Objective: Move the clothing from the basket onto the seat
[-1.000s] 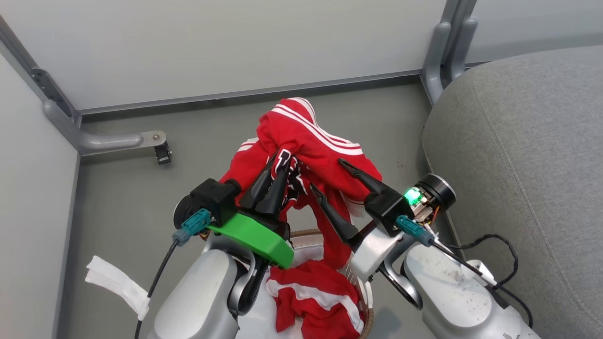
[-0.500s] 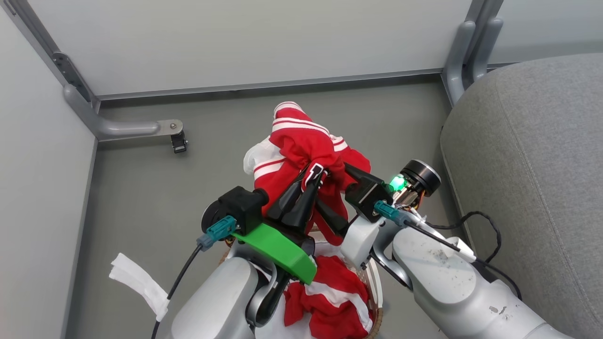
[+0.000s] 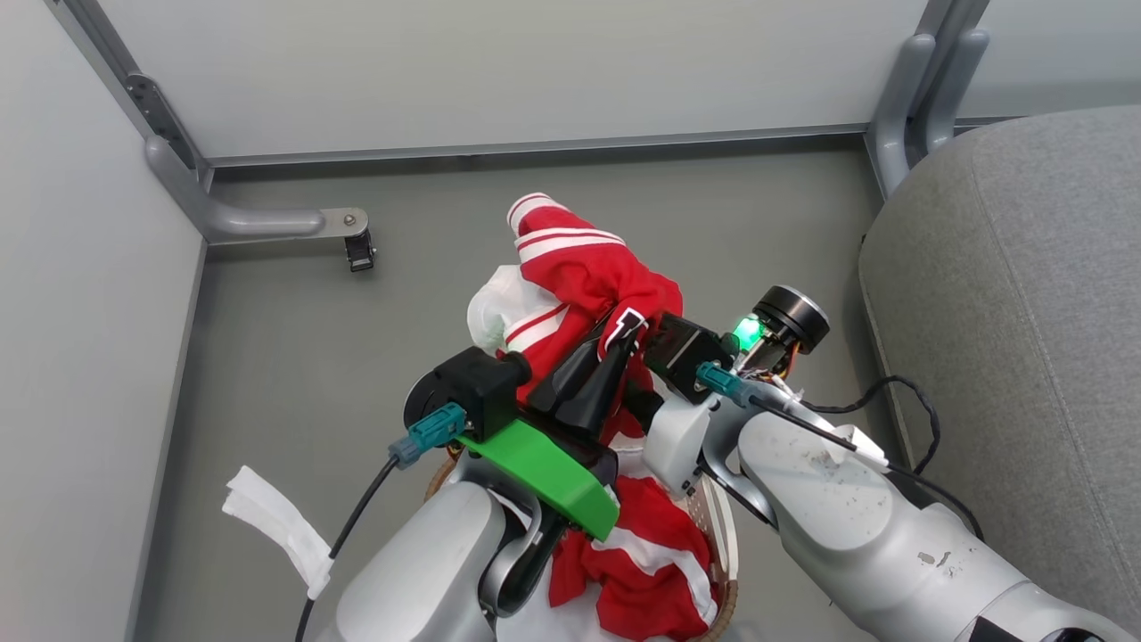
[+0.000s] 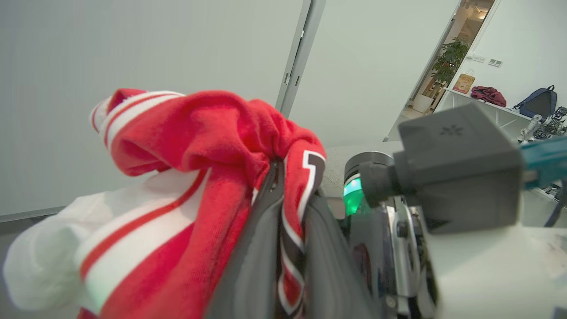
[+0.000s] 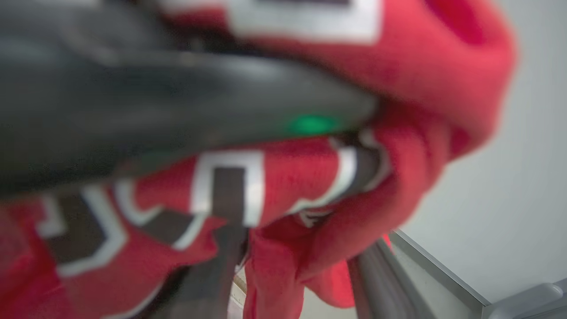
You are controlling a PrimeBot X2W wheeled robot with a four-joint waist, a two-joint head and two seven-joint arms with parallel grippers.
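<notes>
At right we see the grey woven seat (image 3: 1025,312), smooth grey floor (image 3: 294,357) walled by pale panels, the wicker-rimmed basket (image 3: 724,557) nearest us holding one red garment (image 3: 651,571), and above it the striped garment (image 3: 579,267), bunched, trailing far-to-near, pinched tight by our left gripper (image 3: 615,343), our right gripper (image 5: 297,239) astride it, grip unclear.

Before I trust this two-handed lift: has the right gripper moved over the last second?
Yes. Camera shift aside, the right gripper has drawn left, away from the seat edge its wrist overlapped before, toward the left gripper holding the garment.
</notes>
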